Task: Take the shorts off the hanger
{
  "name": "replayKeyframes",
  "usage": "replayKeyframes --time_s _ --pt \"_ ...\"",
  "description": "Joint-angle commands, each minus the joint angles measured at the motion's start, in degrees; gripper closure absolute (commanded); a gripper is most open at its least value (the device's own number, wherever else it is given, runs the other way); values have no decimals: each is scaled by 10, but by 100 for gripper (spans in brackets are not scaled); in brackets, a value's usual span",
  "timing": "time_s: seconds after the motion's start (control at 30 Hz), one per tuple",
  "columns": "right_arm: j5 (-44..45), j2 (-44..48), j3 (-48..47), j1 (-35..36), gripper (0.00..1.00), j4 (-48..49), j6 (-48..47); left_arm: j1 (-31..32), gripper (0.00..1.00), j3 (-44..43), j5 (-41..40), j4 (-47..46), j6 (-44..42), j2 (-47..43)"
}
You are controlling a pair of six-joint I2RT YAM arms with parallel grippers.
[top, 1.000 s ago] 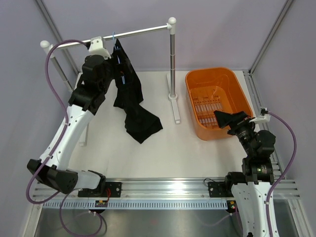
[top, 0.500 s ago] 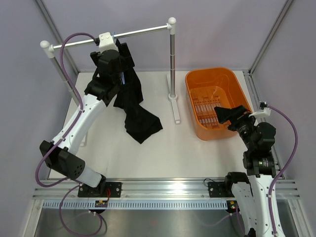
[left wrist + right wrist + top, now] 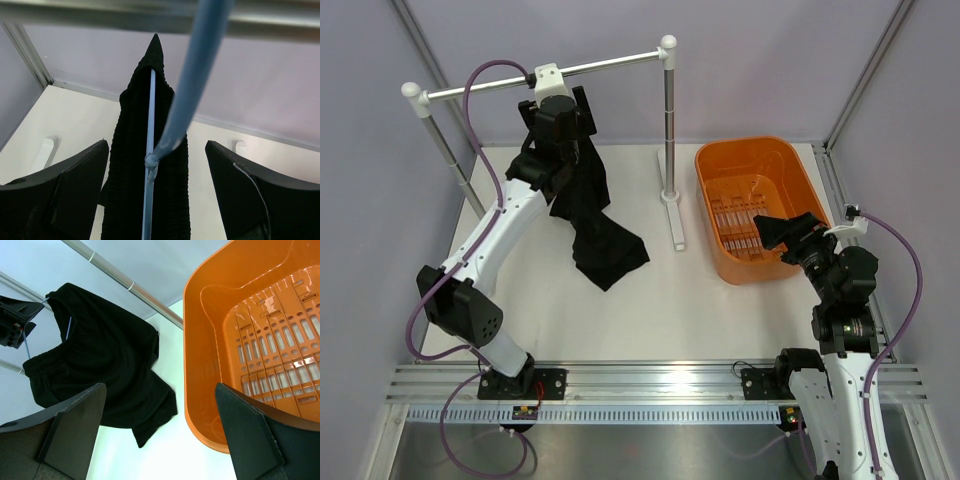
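The black shorts (image 3: pixel 588 195) hang from the light-blue hanger (image 3: pixel 150 115) on the silver rail (image 3: pixel 610 65). Their lower end lies crumpled on the table (image 3: pixel 612 256). My left gripper (image 3: pixel 570 125) is up at the rail, open. In the left wrist view (image 3: pixel 156 145) its fingers stand either side of the hanger's neck and the shorts (image 3: pixel 130 165) without touching them. The hanger's hook (image 3: pixel 197 80) rises to the rail (image 3: pixel 100 12). My right gripper (image 3: pixel 790 232) is open and empty over the near rim of the orange tub (image 3: pixel 720 160). The right wrist view (image 3: pixel 160 385) shows the shorts (image 3: pixel 100 365) far off.
The rail's right post (image 3: pixel 668 120) and its white foot (image 3: pixel 677 225) stand between the shorts and the tub (image 3: pixel 200 365). The left post (image 3: pixel 445 150) is at the far left. Grey walls enclose the table (image 3: pixel 650 310).
My left arm has turned and dipped slightly at the rail and its gripper now straddles the hanger's neck. My right gripper shifted slightly. The shorts have not moved.
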State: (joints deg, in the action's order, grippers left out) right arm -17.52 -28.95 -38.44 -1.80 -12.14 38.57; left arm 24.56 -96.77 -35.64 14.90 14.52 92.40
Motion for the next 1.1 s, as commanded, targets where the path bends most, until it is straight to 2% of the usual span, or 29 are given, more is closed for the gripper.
replayKeyframes --time_s 0.0,0.03,0.1,0.23,0.27,0.37,0.43,0.47,0.57,0.6,0.87,1.07 --pt "3 -4 -5 4 0 27 -9 1 21 -10 -21 -28 1 -13" --pt "2 -4 -5 4 0 27 -9 1 27 -4 -19 -35 -1 -18" --pt "1 -6 -4 4 1 29 -9 1 33 -2 -17 -38 -5 -22" --pt "0 -6 -1 4 1 34 -7 1 53 -5 -20 -34 -8 -26" --pt "1 -7 1 4 0 34 -5 1 60 -6 -19 -34 -10 -27" --pt "-1 -7 7 4 1 39 -1 1 74 -11 -24 -28 -14 -28" --pt "-3 -7 11 4 0 44 2 1 79 -18 -27 -23 -18 -29" --pt "-6 -8 13 4 0 45 5 1 85 -21 -28 -21 -22 -29" --pt "-10 -10 17 4 1 52 8 1 93 -31 -32 -12 -28 -29" --pt "-11 -10 17 4 1 53 8 1 100 -34 -33 -11 -33 -30" --pt "-27 -14 20 4 0 62 -4 1 100 -109 -1 40 -73 -42" --pt "-23 -23 14 4 0 48 -21 0 100 -243 82 187 -64 -18"
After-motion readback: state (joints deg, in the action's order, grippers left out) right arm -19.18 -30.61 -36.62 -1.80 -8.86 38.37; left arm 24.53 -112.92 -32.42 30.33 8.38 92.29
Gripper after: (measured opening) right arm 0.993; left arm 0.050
